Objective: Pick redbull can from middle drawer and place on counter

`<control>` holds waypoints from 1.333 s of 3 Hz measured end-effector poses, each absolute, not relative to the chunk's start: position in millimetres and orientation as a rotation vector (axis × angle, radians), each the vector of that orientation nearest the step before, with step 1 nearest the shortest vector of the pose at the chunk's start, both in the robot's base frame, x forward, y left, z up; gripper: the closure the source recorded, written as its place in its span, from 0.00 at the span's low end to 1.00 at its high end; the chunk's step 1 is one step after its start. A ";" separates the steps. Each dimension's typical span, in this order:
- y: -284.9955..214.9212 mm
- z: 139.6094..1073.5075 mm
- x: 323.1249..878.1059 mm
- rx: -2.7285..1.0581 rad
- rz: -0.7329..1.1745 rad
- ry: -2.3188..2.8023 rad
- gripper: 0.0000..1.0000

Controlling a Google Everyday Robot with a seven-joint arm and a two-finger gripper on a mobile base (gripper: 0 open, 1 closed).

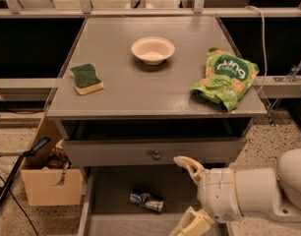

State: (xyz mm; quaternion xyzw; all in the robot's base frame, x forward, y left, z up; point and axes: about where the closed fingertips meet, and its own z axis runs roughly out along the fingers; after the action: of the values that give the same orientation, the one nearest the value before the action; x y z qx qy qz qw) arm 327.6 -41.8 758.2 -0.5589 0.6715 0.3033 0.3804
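Cream hand (186, 194) (fingers spread) over flat-floored drawer (111, 187).
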 end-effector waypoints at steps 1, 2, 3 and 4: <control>-61.3 721.1 353.6 -1.413 0.654 1.765 0.00; -99.1 688.2 379.5 -1.394 0.488 1.839 0.00; -99.0 688.6 380.0 -1.393 0.485 1.839 0.00; -85.3 680.2 373.0 -1.434 0.477 1.824 0.00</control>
State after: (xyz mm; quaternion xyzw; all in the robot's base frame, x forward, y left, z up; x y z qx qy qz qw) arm 373.0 -85.3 680.2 -0.5609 0.7131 0.1864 0.3770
